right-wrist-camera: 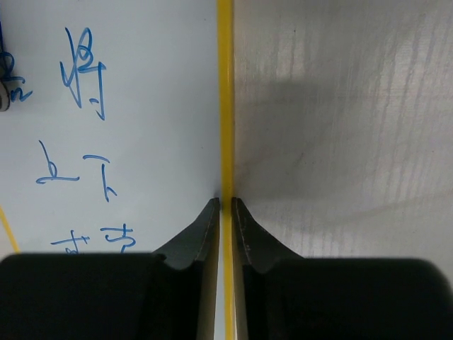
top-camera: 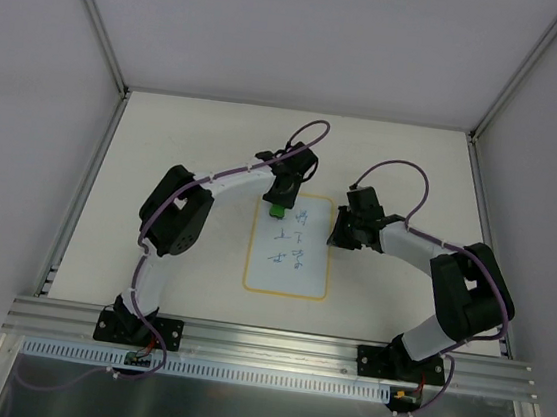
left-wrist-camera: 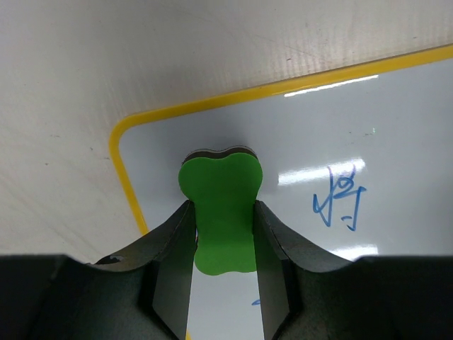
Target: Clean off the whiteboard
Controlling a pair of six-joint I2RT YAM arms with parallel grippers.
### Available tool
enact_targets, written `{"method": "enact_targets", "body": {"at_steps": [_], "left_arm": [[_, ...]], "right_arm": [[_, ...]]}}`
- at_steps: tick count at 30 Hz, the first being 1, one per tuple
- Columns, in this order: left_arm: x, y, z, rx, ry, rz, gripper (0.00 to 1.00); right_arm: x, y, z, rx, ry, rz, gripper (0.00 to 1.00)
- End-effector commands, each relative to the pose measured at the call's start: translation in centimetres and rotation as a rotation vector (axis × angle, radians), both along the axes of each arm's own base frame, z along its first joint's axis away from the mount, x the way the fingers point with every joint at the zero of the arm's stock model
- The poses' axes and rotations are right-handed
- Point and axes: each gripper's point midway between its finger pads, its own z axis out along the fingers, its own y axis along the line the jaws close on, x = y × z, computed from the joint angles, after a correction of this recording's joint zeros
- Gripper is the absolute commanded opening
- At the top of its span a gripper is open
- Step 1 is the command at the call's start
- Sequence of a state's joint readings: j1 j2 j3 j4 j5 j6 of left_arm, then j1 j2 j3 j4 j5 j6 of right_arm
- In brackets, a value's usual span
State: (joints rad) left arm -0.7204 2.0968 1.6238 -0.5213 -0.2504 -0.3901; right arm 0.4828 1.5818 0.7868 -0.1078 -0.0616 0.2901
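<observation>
The whiteboard (top-camera: 287, 270) lies flat on the table, with a yellow rim and blue handwriting (top-camera: 295, 239) across its middle. My left gripper (top-camera: 278, 200) is over the board's far left corner, shut on the small green eraser (top-camera: 275, 211). In the left wrist view the gripper (left-wrist-camera: 223, 207) clamps the eraser (left-wrist-camera: 221, 191) at its waist, over the white board (left-wrist-camera: 354, 120) near the blue marks (left-wrist-camera: 340, 202). My right gripper (top-camera: 341, 231) is at the board's right edge. In the right wrist view the gripper (right-wrist-camera: 226, 203) is nearly closed, tips down on either side of the yellow rim (right-wrist-camera: 225, 85).
The board lies on a pale tabletop (top-camera: 184, 157) enclosed by white walls with grey metal frame posts (top-camera: 94, 16). An aluminium rail (top-camera: 273, 344) runs along the near edge by the arm bases. Bare tabletop (right-wrist-camera: 340, 106) lies to the right of the board.
</observation>
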Motion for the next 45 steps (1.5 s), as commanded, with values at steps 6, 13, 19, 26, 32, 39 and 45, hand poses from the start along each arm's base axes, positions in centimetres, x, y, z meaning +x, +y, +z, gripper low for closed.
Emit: {"method": "enact_targets", "body": {"at_steps": [6,13,19,26,32,39,45], "left_arm": [[0.7,0.8,-2.0,0.081,0.003,0.002,0.20],[-1.0,-0.2,-3.9,0.033,0.092,-0.015,0.15],[-4.6,-3.5,-4.5,-0.053,0.180,-0.058,0.11],[-4.9,-2.0,-4.2,-0.022,0.152,0.019,0.05],[-2.3,3.9,-3.6,0.040,0.107,0.143,0.04],[-1.2,7.0,-4.3,0.068,0.138,0.180,0.04],[-1.9,5.3,-4.8,0.035,0.172,0.149,0.04]], "right_arm": [[-3.1,-1.7,-3.4,-0.086,0.127,-0.008,0.04],[-3.2,-1.6,-3.4,-0.084,0.132,-0.007,0.00],[-3.2,-1.6,-3.6,-0.085,0.139,-0.006,0.00],[-3.2,-1.6,-3.6,-0.086,0.142,-0.007,0.00],[-3.2,-1.6,-3.8,-0.089,0.147,-0.009,0.00],[-3.3,-1.5,-3.9,-0.086,0.152,-0.007,0.00],[-3.2,-1.3,-3.9,-0.080,0.155,0.006,0.00]]}}
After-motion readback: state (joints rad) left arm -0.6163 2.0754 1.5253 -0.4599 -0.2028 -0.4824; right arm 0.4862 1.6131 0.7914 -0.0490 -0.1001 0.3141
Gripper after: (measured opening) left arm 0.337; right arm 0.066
